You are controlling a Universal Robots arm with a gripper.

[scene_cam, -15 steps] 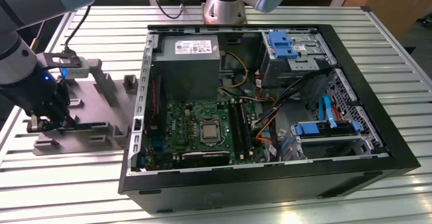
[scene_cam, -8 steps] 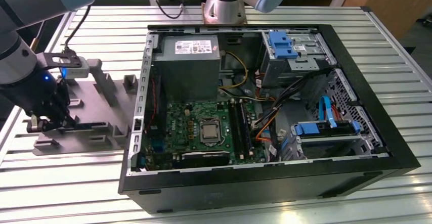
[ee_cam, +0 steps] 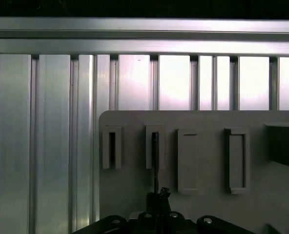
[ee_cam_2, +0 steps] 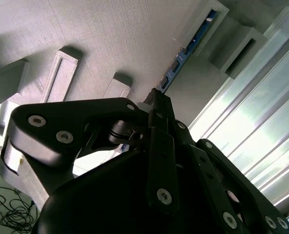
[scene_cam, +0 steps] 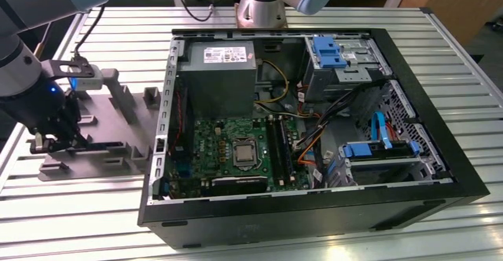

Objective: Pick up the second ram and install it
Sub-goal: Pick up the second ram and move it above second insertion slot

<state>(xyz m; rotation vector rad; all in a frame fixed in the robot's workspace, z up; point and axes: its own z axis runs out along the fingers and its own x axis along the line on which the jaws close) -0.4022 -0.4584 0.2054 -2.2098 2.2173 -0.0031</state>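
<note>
The second ram [ee_cam_2: 190,47] is a thin blue-green strip standing on edge in a slot of the grey holder [ee_cam_2: 110,34]. In the first wrist view the ram [ee_cam: 155,156] shows as a dark thin line rising from a slot of the holder [ee_cam: 203,122]. My gripper [ee_cam_2: 156,97] has its black fingers drawn together on one end of the strip, as the gripper [ee_cam: 158,195] also shows from the first wrist view. In the exterior view the gripper [scene_cam: 53,146] hangs low over the holder [scene_cam: 102,158], at the left of the open computer case [scene_cam: 314,214].
Inside the case lie the green motherboard [scene_cam: 216,140], its long black slots [scene_cam: 277,149], the grey power-supply box [scene_cam: 220,72] and blue drive brackets [scene_cam: 369,152]. Cables cross the case's middle. Everything rests on a ribbed aluminium table [scene_cam: 70,214].
</note>
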